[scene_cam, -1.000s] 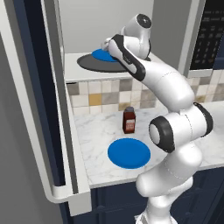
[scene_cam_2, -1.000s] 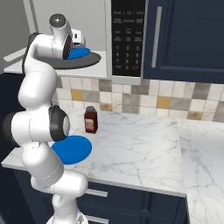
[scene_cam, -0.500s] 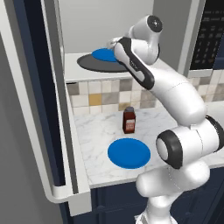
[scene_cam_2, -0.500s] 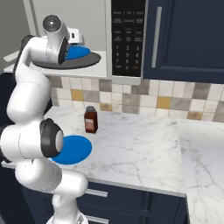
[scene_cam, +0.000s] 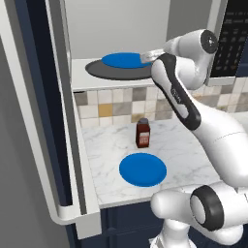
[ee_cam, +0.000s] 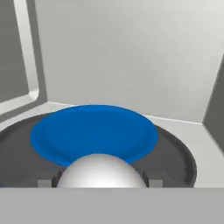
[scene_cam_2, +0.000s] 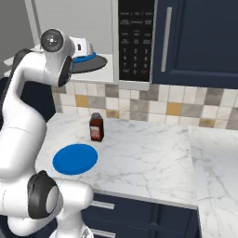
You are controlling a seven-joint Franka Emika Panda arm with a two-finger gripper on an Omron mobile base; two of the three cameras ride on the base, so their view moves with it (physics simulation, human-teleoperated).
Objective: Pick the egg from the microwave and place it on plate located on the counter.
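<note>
The egg (ee_cam: pixel 101 168) is a smooth white ball low in the hand view, held between my two dark fingertips (ee_cam: pixel 44 183). My gripper (ee_cam: pixel 99 183) is shut on it. Behind the egg lies a blue disc (ee_cam: pixel 94 130) on the dark grey turntable (ee_cam: pixel 177 154) of the microwave (scene_cam: pixel 231 41). From the base, my gripper (scene_cam: pixel 145 57) (scene_cam_2: pixel 87 49) sits at the right edge of that disc (scene_cam: pixel 123 60), near the microwave's opening. The plain blue plate (scene_cam: pixel 143 169) (scene_cam_2: pixel 75 159) lies on the white marble counter (scene_cam: pixel 104 145) (scene_cam_2: pixel 153 158), below and in front of the microwave.
A small brown bottle (scene_cam: pixel 142 133) (scene_cam_2: pixel 96 127) stands upright just behind the plate. The microwave door (scene_cam: pixel 53 121) hangs open on the left. Its black keypad (scene_cam_2: pixel 135 42) and a navy wall cabinet (scene_cam_2: pixel 200 37) are to the right.
My hand has drawn back to the right, from over the blue disc to its right edge. The arm's elbow has swung out to the right.
</note>
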